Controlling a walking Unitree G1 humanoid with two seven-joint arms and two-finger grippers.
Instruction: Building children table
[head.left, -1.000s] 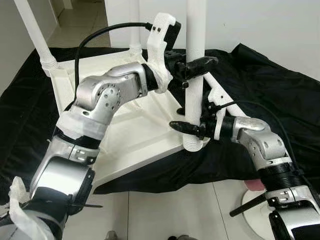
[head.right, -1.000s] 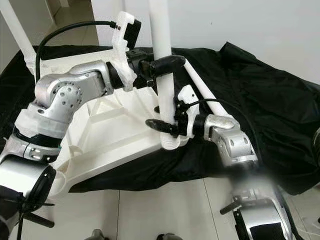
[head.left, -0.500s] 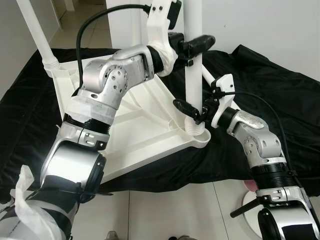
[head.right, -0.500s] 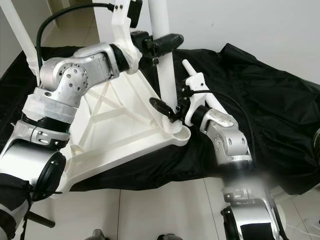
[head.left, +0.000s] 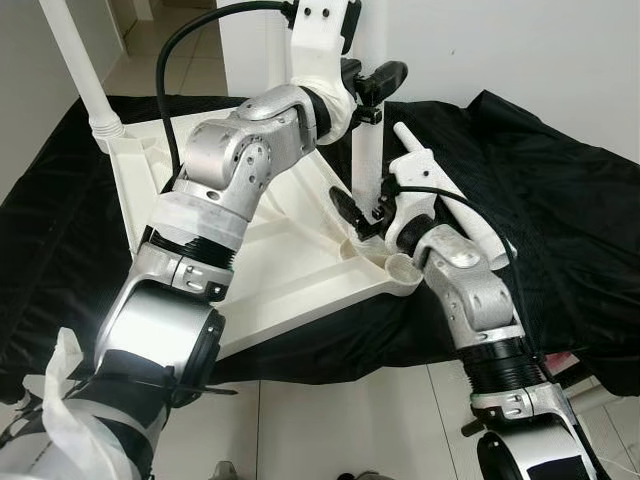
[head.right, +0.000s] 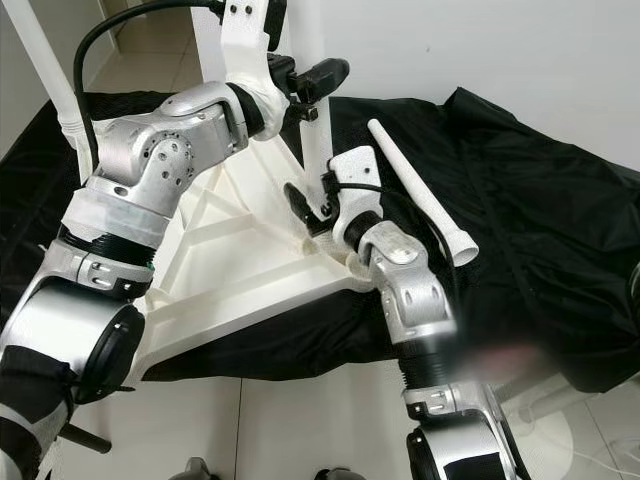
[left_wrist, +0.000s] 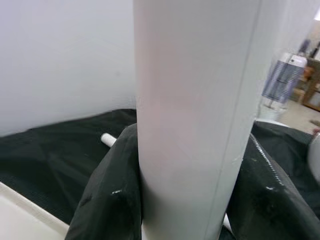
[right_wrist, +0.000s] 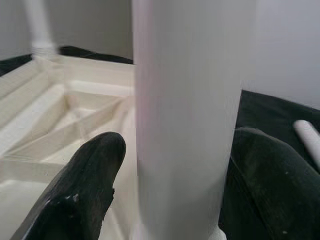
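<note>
The left end effector grips the upright white table leg (head.left: 366, 165), and the right one is open around it.

The scene is lit brightly and evenly, with soft highlights seen on the silver arms. Detail in the black cloth (head.left: 560, 190) is largely swallowed by darkness. A smeared patch is noticed low in the right eye view (near the right arm). In both wrist views the white leg (left_wrist: 195, 115) is rendered soft and out of focus.
</note>
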